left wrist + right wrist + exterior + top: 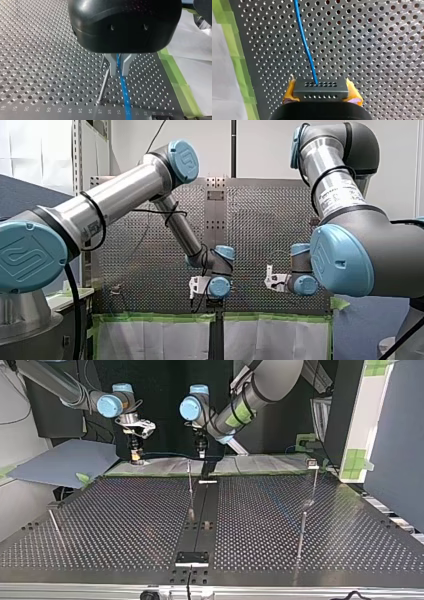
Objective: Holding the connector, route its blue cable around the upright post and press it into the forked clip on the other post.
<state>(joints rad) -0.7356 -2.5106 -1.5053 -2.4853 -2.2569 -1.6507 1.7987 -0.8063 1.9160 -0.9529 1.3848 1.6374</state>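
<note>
Two grippers share one line along the taped edge of the table (37,62): your right gripper (321,93) has its yellow pads clamped on the connector (320,87), and the blue cable (305,45) runs from it to your left gripper (119,72), whose metal fingers (113,66) are drawn in narrowly about it. The upright post (104,83) stands just beside those fingers, apart from the cable, so the routing looks barely begun, with no bend round the post. By this reading the next move calls for carrying the cable round the post under light tension, then across to what is likely the forked clip (312,463), the small head on a post near the table's corner at the top view's right, too small to be sure. Room lies open over the table's middle; the green tape (175,72) runs close beside both grippers, and other thin posts (301,530) stand toward the opposite edge
</note>
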